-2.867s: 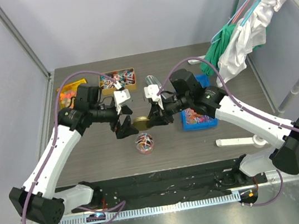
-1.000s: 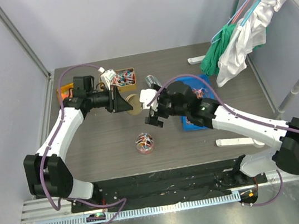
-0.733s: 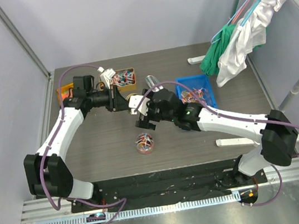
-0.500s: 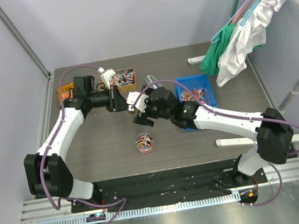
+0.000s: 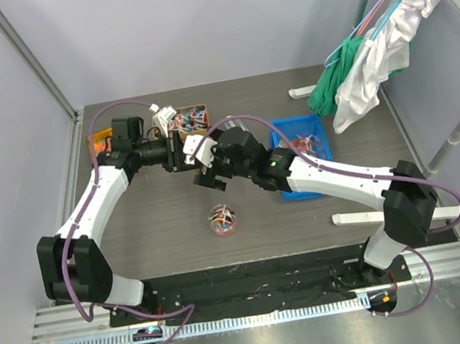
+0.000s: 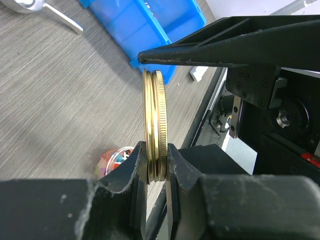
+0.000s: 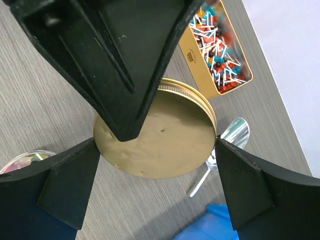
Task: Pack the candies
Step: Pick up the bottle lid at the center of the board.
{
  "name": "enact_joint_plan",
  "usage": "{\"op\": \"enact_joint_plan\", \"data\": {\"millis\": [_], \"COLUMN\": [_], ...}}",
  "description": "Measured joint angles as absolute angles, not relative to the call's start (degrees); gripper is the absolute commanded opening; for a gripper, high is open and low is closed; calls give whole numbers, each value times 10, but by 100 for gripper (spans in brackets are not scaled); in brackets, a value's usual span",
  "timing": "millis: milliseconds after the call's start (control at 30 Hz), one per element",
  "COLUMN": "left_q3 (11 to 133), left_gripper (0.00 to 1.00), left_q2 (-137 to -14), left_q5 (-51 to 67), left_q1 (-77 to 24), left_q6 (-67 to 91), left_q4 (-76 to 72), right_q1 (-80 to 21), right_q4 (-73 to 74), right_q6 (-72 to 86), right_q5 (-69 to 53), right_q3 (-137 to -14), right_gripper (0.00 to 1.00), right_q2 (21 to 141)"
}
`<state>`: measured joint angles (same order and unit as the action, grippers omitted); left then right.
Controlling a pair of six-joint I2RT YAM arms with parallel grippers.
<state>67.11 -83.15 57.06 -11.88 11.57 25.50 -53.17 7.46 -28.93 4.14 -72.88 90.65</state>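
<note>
Though still in left fingers (image 6: 122, 177), lid (image 6: 159, 115) now between right fingers (image 7: 70, 182)

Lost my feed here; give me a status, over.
Left gripper shut on gold lid, held on edge. Right gripper open, straddling the lid, not closed. Candies in uncapped jar. Nothing in the way.
</note>
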Motion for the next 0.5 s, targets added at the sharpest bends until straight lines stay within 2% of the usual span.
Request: {"op": "enact_joint_plan", "data": {"millis": [167,400,467,500], "left_q3": [668,663,662,662], "left_gripper": [1,1,3,8], "left_q2": [-832,-832,-832,-832], "left_q5": [571,570,570,571], "left_q1": [-119,-119,-119,-119], "left_q6": [116,112,113,113], "left_q4": [255,255,255,255], "right_q1": [-533,-536,-536,-536], "right_q4": [78,83,84,85], "right_q6": [-285,-281,-281,-281], "right_q5": [38,30,27,27], "right_q3": [-736,-738,-738,-738], "right_gripper": [98,65,65,65], "right_q2": [913,915,915,915]}}
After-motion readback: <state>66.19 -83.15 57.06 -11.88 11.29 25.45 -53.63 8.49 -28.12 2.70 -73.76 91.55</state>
